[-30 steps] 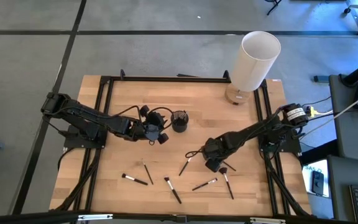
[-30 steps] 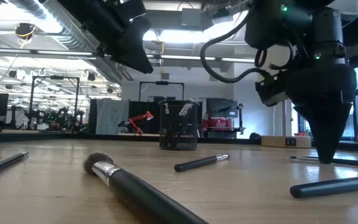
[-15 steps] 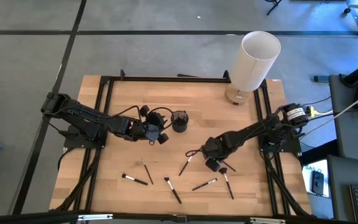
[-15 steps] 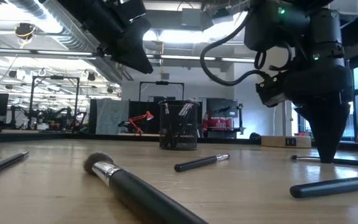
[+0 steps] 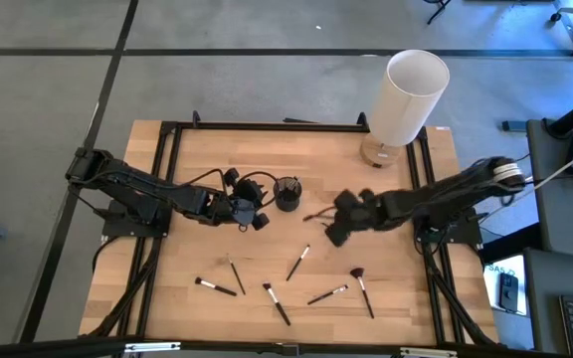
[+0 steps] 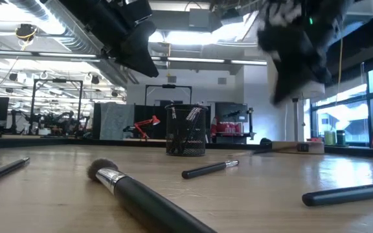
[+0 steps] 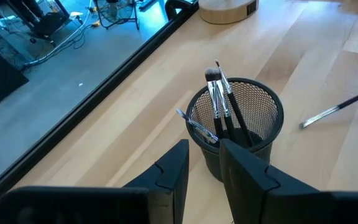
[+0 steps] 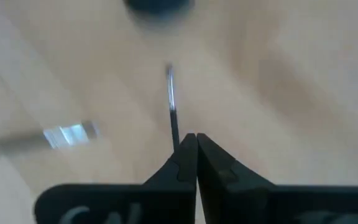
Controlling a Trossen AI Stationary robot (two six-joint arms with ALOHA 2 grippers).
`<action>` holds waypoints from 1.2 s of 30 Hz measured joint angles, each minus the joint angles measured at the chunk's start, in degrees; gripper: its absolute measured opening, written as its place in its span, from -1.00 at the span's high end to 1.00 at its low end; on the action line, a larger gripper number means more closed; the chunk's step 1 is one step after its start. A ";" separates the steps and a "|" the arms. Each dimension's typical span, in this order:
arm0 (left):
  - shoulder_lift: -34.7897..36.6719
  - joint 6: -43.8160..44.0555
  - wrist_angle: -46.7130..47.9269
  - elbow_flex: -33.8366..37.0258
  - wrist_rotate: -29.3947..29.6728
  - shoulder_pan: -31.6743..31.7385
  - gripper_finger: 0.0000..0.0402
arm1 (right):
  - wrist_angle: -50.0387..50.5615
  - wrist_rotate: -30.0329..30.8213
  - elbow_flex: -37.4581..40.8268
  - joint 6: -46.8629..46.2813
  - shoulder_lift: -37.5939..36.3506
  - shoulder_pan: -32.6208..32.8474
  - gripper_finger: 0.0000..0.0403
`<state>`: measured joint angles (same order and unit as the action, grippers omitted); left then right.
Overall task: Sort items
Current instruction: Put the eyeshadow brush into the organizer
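The wooden surface (image 5: 197, 159) is carrying everything, with the tall white cylinder (image 5: 406, 97) standing at its far right corner. The right arm is reaching in from the right toward the middle, and the right hand (image 5: 336, 221) is moving above the surface, clenched on a thin brush (image 8: 172, 102) that is sticking forward out of its tips. The left hand (image 5: 250, 214) is waiting just left of the black mesh cup (image 5: 287, 193), a little apart from it, with its fingers (image 7: 176, 171) standing partly released and grasping nothing.

The cup is holding several brushes (image 7: 219, 106) already. Six more brushes are lying on the near part of the surface, among them a fan-headed brush (image 5: 362, 288) at the right and a black-handled one (image 5: 276, 302) near the middle.

To do this step well, I think the right hand should be bringing the brush over the cup opening, tilting it so one end is pointing down, and releasing it only when that end is inside the rim. The grip is near one end, so the brush may be swinging; a slow approach is safer, and it should avoid knocking the light cup.
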<state>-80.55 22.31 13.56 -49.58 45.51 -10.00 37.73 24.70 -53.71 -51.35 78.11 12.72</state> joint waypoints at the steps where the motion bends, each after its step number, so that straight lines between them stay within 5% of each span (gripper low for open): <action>1: 0.00 0.00 -0.04 0.00 0.15 -0.02 0.57 | -1.99 2.98 -0.03 1.42 -1.88 -0.49 0.99; 4: 0.00 0.00 -0.04 0.00 0.21 -0.01 0.57 | -8.06 7.56 -0.20 6.20 -5.29 -2.11 0.98; 9: 0.00 -0.13 -0.03 0.00 -0.03 -0.02 0.57 | -9.09 0.74 -0.20 10.57 -5.08 -5.30 0.97; 20: 0.00 -0.57 -0.02 0.00 -0.11 0.06 0.57 | -15.03 -6.70 -0.17 22.97 8.73 -6.68 0.61; 24: 0.00 -0.57 -0.02 0.00 -0.17 0.15 0.57 | -20.68 -3.51 -0.28 19.18 14.17 -7.16 0.37; 27: 0.00 -0.57 -0.02 0.00 -0.21 0.15 0.57 | -21.96 -7.96 -0.54 18.20 17.52 -9.02 0.26; 36: 0.00 -0.57 0.15 0.00 -0.23 0.42 0.57 | -21.17 -14.89 -1.15 22.61 23.75 -12.08 0.28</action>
<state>-80.55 21.74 13.71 -49.58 45.28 -9.58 16.56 9.81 -54.86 -28.74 101.86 0.64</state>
